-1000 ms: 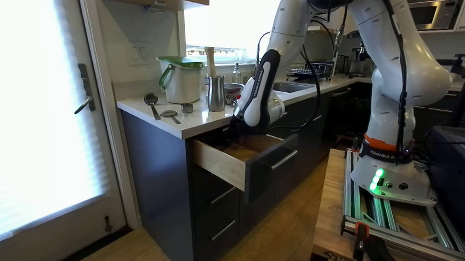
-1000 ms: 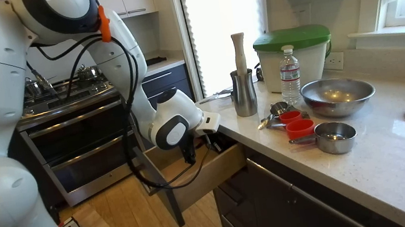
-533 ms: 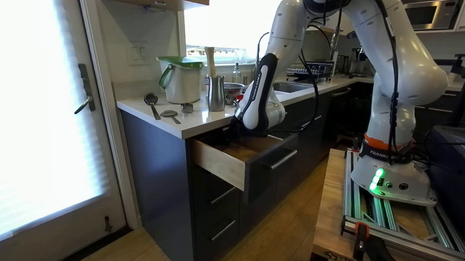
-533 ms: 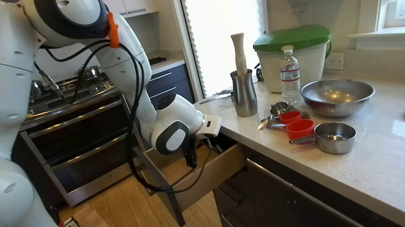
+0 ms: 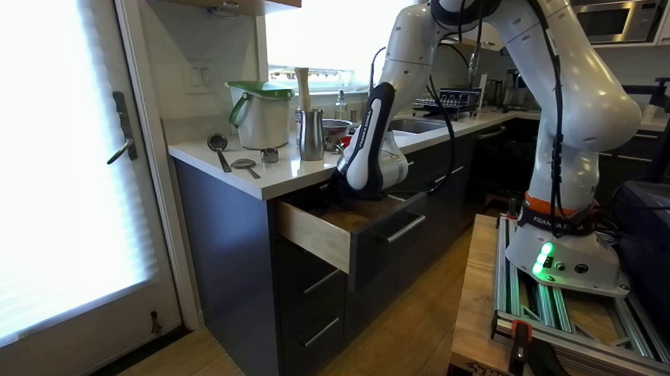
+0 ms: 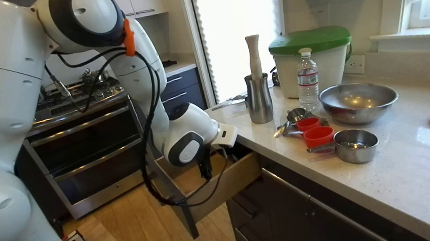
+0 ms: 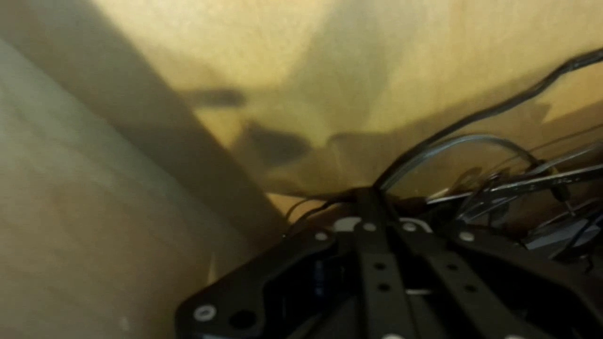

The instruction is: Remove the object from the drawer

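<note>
Low inside the drawer [image 5: 315,238], the gripper [image 7: 385,205] is reaching, its jaws standing narrow, tips nearly together. Just past the tips, a dark cable [image 7: 490,112] is curving off to the right of the wrist view; I am taking it for the object, still lying in the drawer. Whether the tips are pinching it or merely sitting in front of it, I am failing to tell in that dim patch. Right of the jaws, a tangle of thin pieces [image 7: 556,180] is crowding in; left of them, the wooden side wall [image 7: 94,202] is running close by.

Change over the last half second: behind the jaws, the arm [image 5: 408,49] is settling lower and leaning toward the cabinet [image 5: 230,254]. Drawer is shifting too, its front panel [image 5: 369,254] creeping slightly inward in both exterior views.

Reading: the reach is probably pushing the drawer, so the gap above the jaws is shrinking, and the cable is not coming out yet. If the tips are holding the cable, the next move is likely calling for a lift; risk I am noting: the cable snagging on the tangle.
</note>
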Motion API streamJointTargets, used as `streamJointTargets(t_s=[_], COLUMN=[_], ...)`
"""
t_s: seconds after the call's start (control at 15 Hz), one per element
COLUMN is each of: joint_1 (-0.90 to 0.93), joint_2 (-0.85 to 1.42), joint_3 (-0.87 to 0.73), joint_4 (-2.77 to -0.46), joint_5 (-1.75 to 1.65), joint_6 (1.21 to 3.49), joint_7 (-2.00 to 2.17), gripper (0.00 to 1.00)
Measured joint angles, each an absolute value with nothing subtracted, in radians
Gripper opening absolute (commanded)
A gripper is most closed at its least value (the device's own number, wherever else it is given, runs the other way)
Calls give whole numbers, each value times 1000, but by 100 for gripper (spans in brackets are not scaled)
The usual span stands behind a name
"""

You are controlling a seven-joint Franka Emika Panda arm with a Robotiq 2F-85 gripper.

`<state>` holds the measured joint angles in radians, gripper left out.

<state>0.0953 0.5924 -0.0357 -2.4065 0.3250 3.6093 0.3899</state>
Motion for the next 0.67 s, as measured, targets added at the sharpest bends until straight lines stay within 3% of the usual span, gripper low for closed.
streamJointTargets(t_s=[0.67], joint_1=[17], joint_2=[487], joint_3=[23], joint_4=[-2460], joint_5=[293], joint_6=[3442], joint_7=[336], gripper=[0])
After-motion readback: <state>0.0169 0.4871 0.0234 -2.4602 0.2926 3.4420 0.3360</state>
